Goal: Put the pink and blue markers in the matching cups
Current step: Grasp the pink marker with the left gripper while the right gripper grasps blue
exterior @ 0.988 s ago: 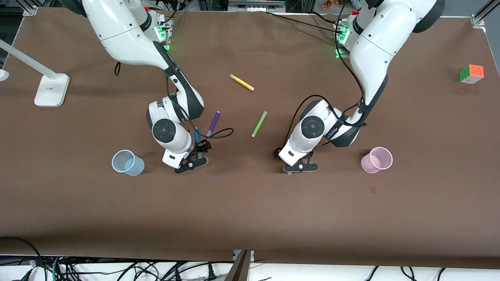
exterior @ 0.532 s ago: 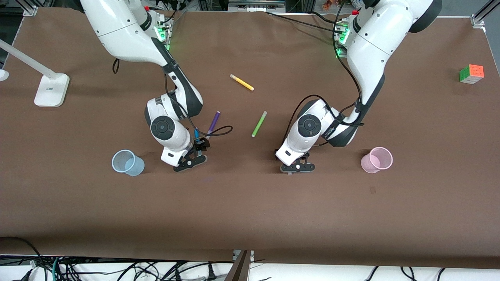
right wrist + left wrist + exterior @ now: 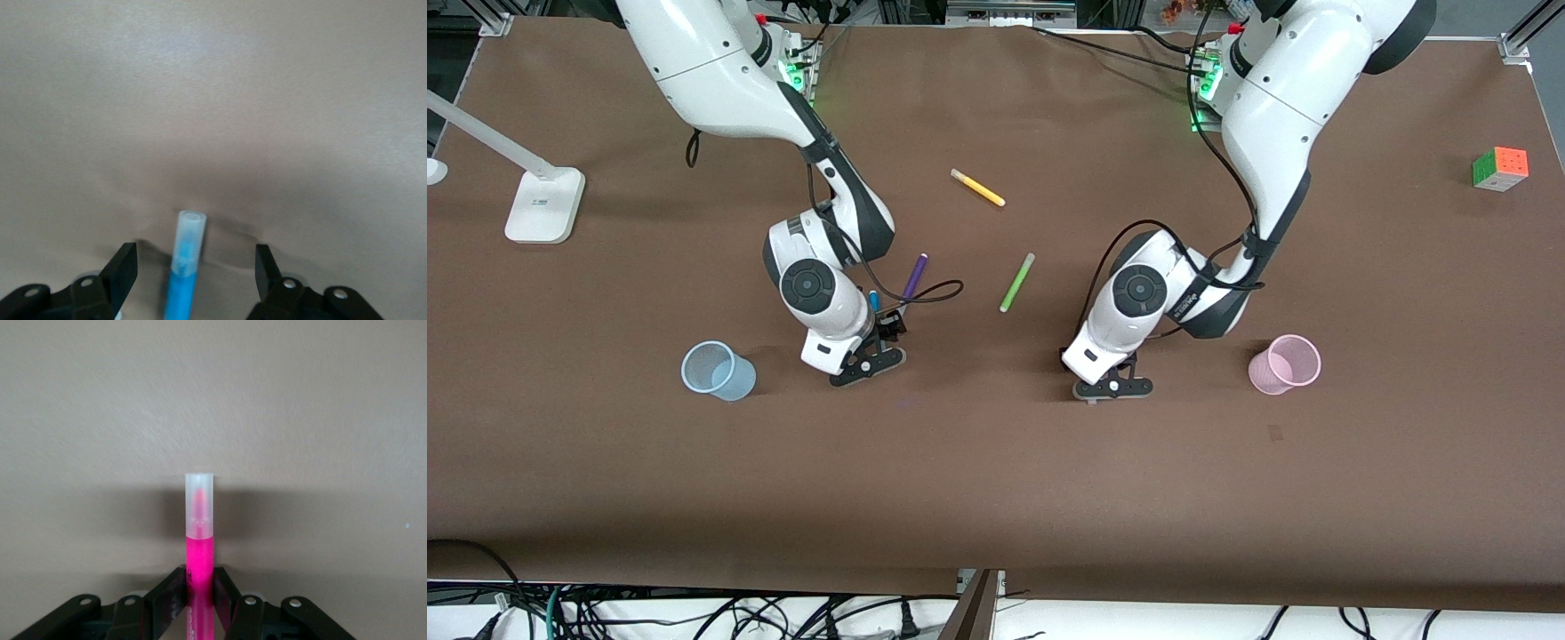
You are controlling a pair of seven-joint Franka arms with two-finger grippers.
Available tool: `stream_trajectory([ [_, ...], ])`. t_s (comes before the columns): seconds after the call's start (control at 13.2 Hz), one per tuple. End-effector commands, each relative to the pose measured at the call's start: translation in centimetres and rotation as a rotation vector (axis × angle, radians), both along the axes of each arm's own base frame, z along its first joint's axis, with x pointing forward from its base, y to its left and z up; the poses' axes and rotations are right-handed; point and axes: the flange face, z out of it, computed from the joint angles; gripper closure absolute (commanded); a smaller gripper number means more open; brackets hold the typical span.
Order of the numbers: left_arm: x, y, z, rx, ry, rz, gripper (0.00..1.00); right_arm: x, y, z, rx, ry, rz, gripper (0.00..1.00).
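My left gripper [image 3: 1112, 388] is shut on the hot-pink marker [image 3: 199, 547] and holds it low over the table, between the green pen and the light pink cup [image 3: 1285, 364]. The marker's pale cap end sticks out past the fingers; the hand hides it in the front view. My right gripper [image 3: 865, 364] is open and low at the table, its fingers on either side of the bright blue marker [image 3: 185, 267], not touching it. One blue end [image 3: 874, 300] shows beside the wrist. The light blue cup [image 3: 716, 371] stands upright beside it, toward the right arm's end.
A purple pen [image 3: 913, 277] lies right beside the right wrist. A green pen [image 3: 1016, 282] and a yellow pen [image 3: 977, 188] lie mid-table. A colour cube [image 3: 1500, 168] sits at the left arm's end, a white lamp base [image 3: 543, 204] at the right arm's end.
Both wrists have shifted slightly in place. The left gripper has just shut on the pink marker and the right gripper stays open over the blue marker.
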Motion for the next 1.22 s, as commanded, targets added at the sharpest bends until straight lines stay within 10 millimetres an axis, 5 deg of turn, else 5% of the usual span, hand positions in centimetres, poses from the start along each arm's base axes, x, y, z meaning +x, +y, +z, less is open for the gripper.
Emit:
stream_trajectory([
  [0.0,0.3,0.8,5.1,0.062,-0.005,0.004,0.91,-0.7,-0.1,0.4,-0.027,-0.022,-0.003,0.20],
  [0.08,0.6,1.5,7.0,0.074,-0.006,0.018,0.93,-0.6,-0.2,0.4,-0.028,-0.022,-0.004,0.23],
  [0.3,1.0,4.2,12.3,0.123,0.009,0.037,1.00,-0.6,-0.2,0.4,-0.029,-0.023,-0.007,0.64],
  [0.53,1.8,8.0,15.8,0.157,0.019,-0.014,1.00,-0.6,-0.2,0.3,-0.028,-0.022,-0.010,0.81],
  [0.84,3.3,14.6,20.4,0.185,-0.003,-0.277,1.00,0.6,0.0,1.8,-0.011,-0.054,-0.015,0.86],
  [1.14,4.4,21.8,23.3,0.212,-0.020,-0.575,1.00,4.9,-0.4,9.2,0.008,-0.146,0.056,0.86],
])
